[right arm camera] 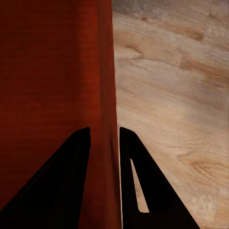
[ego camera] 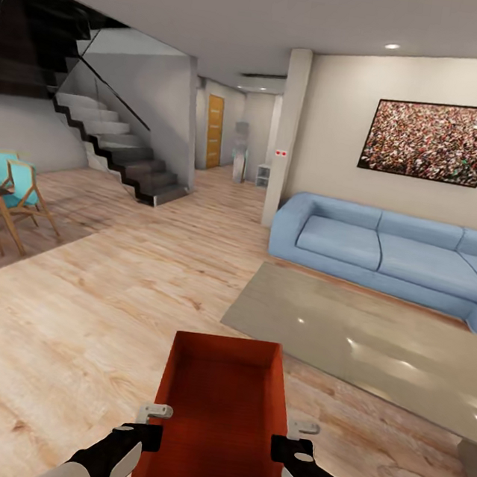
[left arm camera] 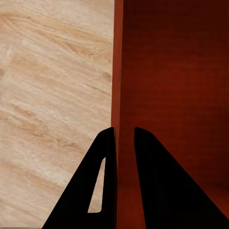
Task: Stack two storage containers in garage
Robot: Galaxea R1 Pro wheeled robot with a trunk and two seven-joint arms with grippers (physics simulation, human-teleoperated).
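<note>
I hold one red-orange storage container (ego camera: 219,417) in front of me, above the living room's light wood-plank floor (ego camera: 71,307). My left gripper (ego camera: 157,413) is shut on its left wall and my right gripper (ego camera: 295,429) is shut on its right wall. In the left wrist view the left gripper (left arm camera: 125,136) straddles the thin red wall (left arm camera: 116,71), one finger inside the bin and one outside. The right wrist view shows my right gripper (right arm camera: 105,136) pinching the opposite wall (right arm camera: 107,71) the same way. The bin is empty and level.
A blue corner sofa (ego camera: 387,254) and a low beige table (ego camera: 375,347) lie to the right. Teal chairs (ego camera: 11,190) stand at the left and a staircase (ego camera: 122,148) behind them. A hallway with an orange door (ego camera: 213,131) opens straight ahead, beside a pillar (ego camera: 286,135).
</note>
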